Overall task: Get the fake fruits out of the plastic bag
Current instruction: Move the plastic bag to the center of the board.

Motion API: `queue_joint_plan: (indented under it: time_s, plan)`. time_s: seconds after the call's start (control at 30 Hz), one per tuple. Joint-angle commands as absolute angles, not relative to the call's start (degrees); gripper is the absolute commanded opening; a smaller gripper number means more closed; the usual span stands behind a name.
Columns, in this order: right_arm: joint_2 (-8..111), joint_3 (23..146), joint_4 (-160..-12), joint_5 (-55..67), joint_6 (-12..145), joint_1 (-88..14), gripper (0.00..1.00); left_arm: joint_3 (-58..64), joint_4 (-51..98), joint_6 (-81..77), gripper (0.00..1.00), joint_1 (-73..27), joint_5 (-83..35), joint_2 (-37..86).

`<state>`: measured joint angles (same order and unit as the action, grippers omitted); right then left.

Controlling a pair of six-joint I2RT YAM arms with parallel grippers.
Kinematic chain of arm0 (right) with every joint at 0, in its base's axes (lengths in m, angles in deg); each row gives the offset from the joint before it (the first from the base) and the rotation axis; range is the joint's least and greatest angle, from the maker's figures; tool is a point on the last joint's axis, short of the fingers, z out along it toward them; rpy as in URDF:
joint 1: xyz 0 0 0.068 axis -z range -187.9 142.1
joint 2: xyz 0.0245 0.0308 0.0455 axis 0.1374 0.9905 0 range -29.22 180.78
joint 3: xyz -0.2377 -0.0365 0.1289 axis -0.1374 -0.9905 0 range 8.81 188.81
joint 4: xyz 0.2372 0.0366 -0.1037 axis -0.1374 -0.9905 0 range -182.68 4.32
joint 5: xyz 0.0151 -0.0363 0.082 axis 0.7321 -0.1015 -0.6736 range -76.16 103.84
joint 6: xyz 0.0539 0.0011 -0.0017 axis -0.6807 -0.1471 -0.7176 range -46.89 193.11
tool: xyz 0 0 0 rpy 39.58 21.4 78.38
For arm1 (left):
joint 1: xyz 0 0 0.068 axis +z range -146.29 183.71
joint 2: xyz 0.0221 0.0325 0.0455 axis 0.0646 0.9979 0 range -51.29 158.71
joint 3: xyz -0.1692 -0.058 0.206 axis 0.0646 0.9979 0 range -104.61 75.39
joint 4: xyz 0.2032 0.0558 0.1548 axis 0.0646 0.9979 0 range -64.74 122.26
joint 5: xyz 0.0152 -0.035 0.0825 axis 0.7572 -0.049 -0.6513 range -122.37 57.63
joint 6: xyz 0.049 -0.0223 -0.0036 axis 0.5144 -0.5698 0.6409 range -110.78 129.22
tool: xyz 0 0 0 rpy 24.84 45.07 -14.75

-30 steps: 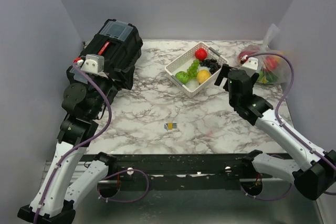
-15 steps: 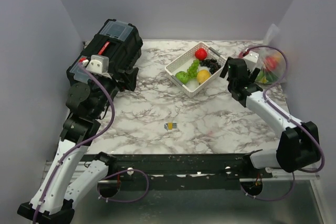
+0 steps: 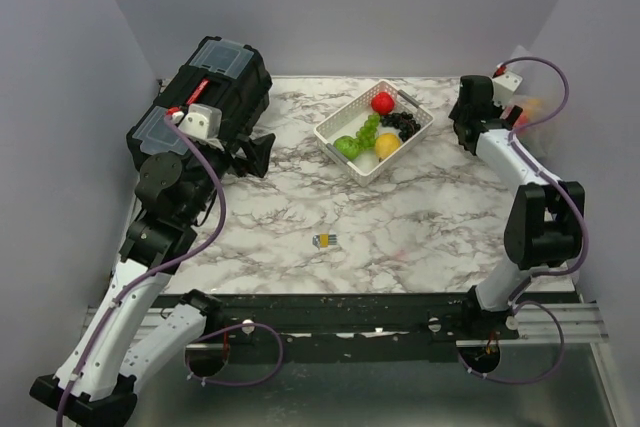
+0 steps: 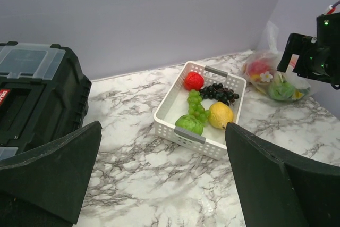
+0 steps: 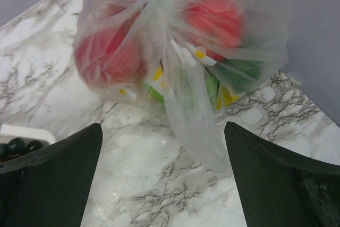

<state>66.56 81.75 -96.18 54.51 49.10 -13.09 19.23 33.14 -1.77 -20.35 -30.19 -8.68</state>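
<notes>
The clear plastic bag [image 5: 180, 51] lies knotted at the table's back right corner, its loose tail trailing toward the camera. Inside it are the fake fruits: red ones [image 5: 106, 57] [image 5: 218, 17] and green pieces [image 5: 239, 75]. My right gripper [image 5: 162, 127] hovers open just before the bag, with the tail between its fingers but untouched. From above, the right gripper [image 3: 465, 132] covers most of the bag [image 3: 532, 107]. The left wrist view shows the bag [image 4: 273, 81] beside the right arm [image 4: 313, 57]. My left gripper [image 3: 258, 155] [image 4: 163, 126] is open and empty, left of the basket.
A white slotted basket [image 3: 345, 117] [image 4: 175, 97] at the back middle holds a red fruit, green and dark grapes, a lemon and a green piece. A black toolbox [image 3: 215, 87] [image 4: 32, 89] fills the back left. A small yellow-grey item [image 3: 325, 241] lies mid-table. Walls close three sides.
The right arm has swung back and to the right, bringing its open gripper up to the bag in the corner. The left gripper has shifted slightly to the right.
</notes>
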Motion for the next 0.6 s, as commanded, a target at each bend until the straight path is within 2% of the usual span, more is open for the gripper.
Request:
queue_joint_plan:
  time_s: [0.0,0.1,0.23,0.37,0.47,0.53,0.57]
  plan:
    - [71.3,85.4,-102.0,54.7,52.3,-9.9,1.0,18.6,33.4,-0.9,0.99,-21.6,-29.5,-8.8]
    - [73.0,85.7,-102.5,54.8,51.9,-9.3,0.95,18.4,33.8,-0.6,0.99,-22.3,-30.0,-8.7]
    - [74.0,85.2,-102.7,55.2,51.5,-9.1,0.8,18.5,33.7,-0.4,0.99,-22.6,-30.5,-8.9]
    - [72.8,83.4,-101.5,56.3,51.3,-9.0,0.5,18.4,33.7,-0.4,0.99,-23.0,-29.5,-8.7]
    - [71.4,81.9,-101.6,55.2,51.1,-9.0,0.22,18.4,33.8,-0.6,0.99,-23.1,-29.5,-8.0]
    - [70.1,80.2,-101.8,53.9,50.2,-9.1,0.14,18.2,34.0,-0.8,0.99,-23.3,-29.1,-7.8]
    - [69.2,78.9,-101.8,53.0,49.8,-9.1,0.13,18.3,33.8,-1.0,0.99,-23.3,-28.7,-7.9]
